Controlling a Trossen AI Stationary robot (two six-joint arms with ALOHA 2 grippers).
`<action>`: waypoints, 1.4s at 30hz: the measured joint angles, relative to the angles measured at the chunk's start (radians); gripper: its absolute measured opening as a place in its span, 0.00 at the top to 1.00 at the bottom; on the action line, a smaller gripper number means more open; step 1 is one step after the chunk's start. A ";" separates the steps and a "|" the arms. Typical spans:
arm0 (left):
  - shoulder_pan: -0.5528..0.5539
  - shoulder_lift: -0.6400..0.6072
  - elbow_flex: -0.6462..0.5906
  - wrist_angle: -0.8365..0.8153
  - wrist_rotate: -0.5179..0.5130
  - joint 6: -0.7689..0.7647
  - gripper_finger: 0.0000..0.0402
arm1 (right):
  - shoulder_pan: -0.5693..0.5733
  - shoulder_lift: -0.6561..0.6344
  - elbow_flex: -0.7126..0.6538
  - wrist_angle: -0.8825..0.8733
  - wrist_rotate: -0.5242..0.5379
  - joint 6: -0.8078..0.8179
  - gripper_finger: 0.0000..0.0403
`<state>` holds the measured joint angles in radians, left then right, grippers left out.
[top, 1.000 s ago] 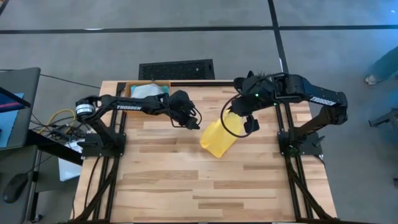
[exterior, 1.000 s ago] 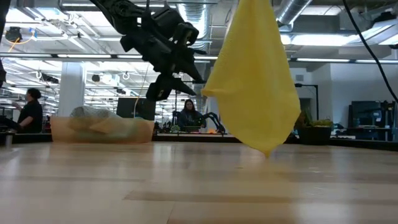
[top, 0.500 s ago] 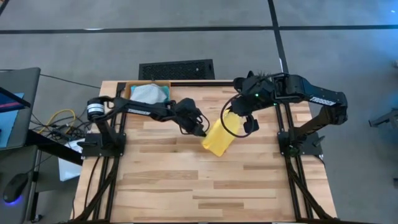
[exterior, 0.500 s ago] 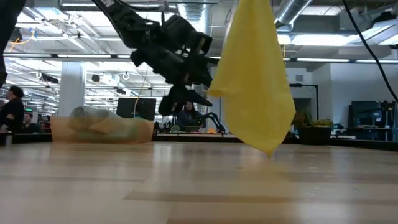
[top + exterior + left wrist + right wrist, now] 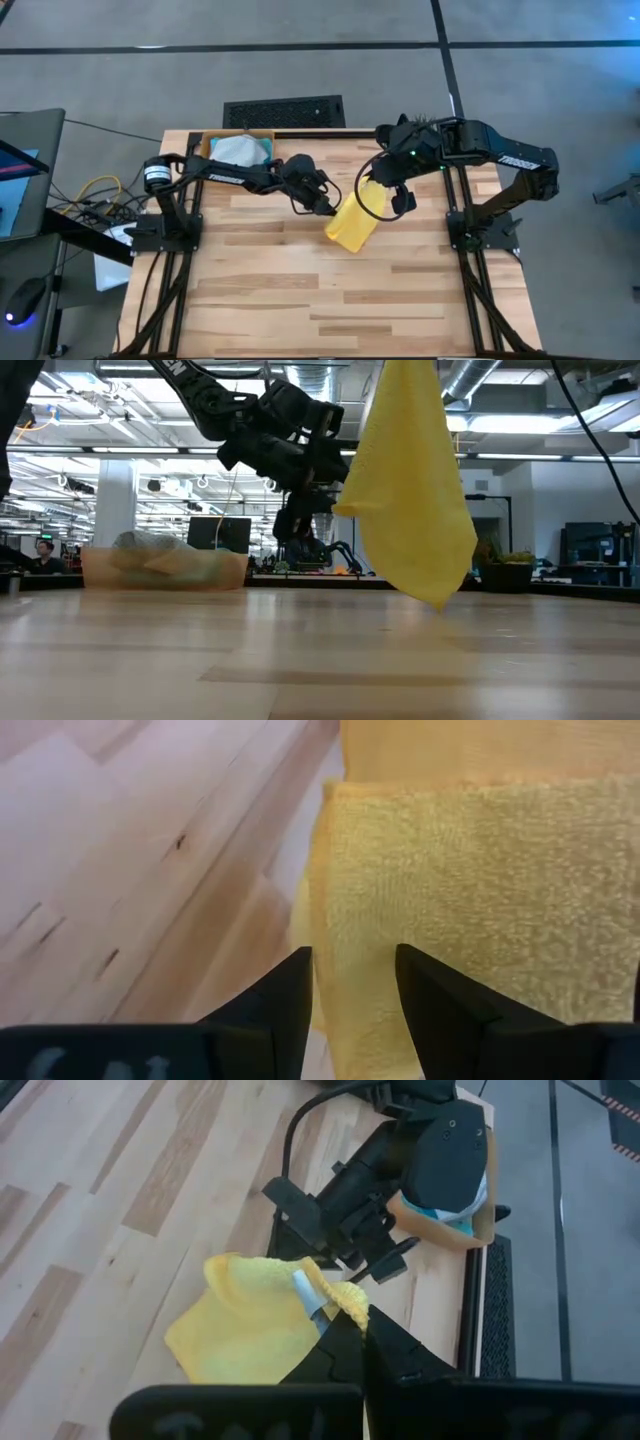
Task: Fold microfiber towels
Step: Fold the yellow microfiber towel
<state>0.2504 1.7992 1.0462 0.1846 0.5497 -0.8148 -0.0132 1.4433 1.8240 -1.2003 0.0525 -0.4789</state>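
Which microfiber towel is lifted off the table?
The yellow microfiber towel, hanging pinched in the right gripper. The other towels lie bundled in the shallow orange tray.

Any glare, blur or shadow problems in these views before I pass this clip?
Low view: bright ceiling lights behind leave the left end effector a dark silhouette; the yellow towel reads clearly and the near table is soft. Left wrist view: towel fills the right half of the frame, pile sharp, wood beside it blurred. High view: even light, faint shadow under the towel. Right wrist view: clear, no glare.
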 joint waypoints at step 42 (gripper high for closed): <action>0.032 -0.424 -0.001 -0.533 -0.421 0.209 1.00 | -0.092 0.002 -0.003 -0.144 0.001 0.271 0.98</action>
<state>0.2821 1.3752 1.0454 -0.3487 0.1291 -0.6059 -0.1056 1.4458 1.8213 -1.3445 0.0534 -0.2084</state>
